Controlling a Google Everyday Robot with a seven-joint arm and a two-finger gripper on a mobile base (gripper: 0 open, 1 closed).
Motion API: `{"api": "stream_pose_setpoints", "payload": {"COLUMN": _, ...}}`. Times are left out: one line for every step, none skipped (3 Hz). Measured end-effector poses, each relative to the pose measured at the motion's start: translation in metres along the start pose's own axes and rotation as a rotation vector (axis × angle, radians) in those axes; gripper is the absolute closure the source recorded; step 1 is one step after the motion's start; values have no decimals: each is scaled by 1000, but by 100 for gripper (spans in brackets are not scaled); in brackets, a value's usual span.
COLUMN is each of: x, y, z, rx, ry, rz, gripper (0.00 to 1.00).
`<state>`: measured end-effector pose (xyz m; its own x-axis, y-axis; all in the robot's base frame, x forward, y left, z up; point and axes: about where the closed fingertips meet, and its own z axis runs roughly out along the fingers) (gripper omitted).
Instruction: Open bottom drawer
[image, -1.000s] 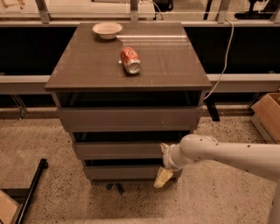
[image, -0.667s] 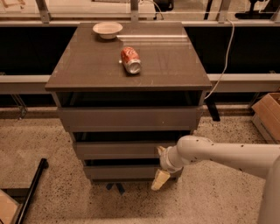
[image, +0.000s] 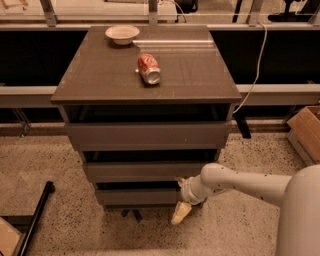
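Observation:
The small grey-brown cabinet (image: 145, 75) has three flat drawer fronts. The bottom drawer (image: 137, 196) is the lowest and narrowest front, just above the floor. My white arm reaches in from the lower right. My gripper (image: 181, 207) hangs at the right end of the bottom drawer's front, with a cream fingertip (image: 180, 213) pointing down toward the floor. Whether it touches the drawer front is not clear.
A crushed red soda can (image: 149, 69) lies on its side on the cabinet top, and a white bowl (image: 122, 34) sits at the back left. A cardboard box (image: 306, 132) stands on the floor at right. A black bar (image: 35, 220) leans at lower left. A white cable (image: 257, 60) hangs at right.
My gripper and arm have moved down to the bottom drawer's front. The drawers, can and bowl have not moved.

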<state>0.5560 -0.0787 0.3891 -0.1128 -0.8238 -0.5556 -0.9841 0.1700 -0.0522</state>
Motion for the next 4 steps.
{"api": "stream_pose_setpoints", "payload": {"x": 30, "y": 2, "z": 32, "rx": -45, "ry": -10, "rz": 27, "gripper": 0}}
{"api": "stream_pose_setpoints", "payload": {"x": 55, "y": 2, "z": 56, "rx": -68, "ry": -22, "rz": 64, "gripper": 0}}
{"api": "stream_pose_setpoints", "payload": {"x": 79, "y": -4, "z": 83, "rx": -87, "ry": -31, "rz": 110, "gripper": 0}}
{"api": "stream_pose_setpoints", "payload": {"x": 95, "y": -15, "z": 103, "rx": -94, "ry": -45, "rz": 138, "gripper": 0}}
